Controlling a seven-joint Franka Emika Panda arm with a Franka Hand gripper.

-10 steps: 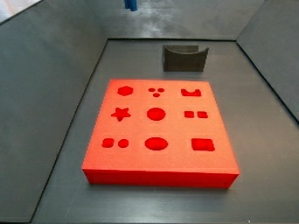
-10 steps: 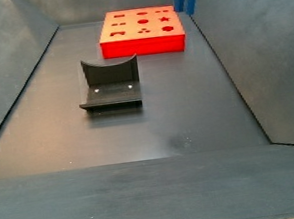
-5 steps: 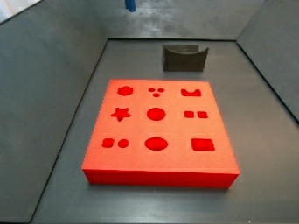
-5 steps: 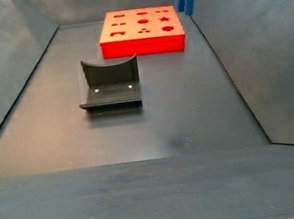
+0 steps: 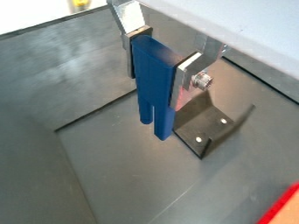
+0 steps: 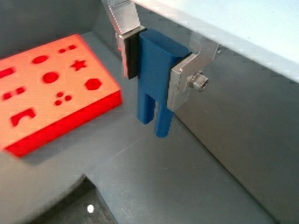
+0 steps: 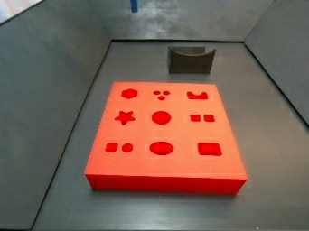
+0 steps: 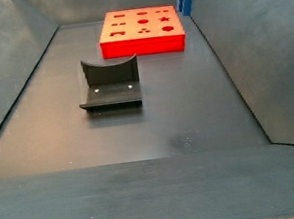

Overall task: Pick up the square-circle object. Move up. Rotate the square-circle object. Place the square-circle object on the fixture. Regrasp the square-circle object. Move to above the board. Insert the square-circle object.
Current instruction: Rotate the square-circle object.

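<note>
The gripper (image 5: 158,52) is clamped on the square-circle object (image 5: 153,87), silver fingers (image 6: 183,77) squeezing its flat sides, prongs hanging down. In both side views the arm's cut off at the top edge, only a blue sliver (image 7: 135,5) pokes in, turned more edge-on than a second ago. The board (image 7: 164,136) sits mid-frame, the fixture (image 7: 191,60) upper right, well apart from the piece.

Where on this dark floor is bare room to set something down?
Widest free patch: the floor in front of the dark grey notched fixture. Narrow strips flank the large red board. The end effector, holding the blue two-pronged plastic piece, hangs high, above everything.
</note>
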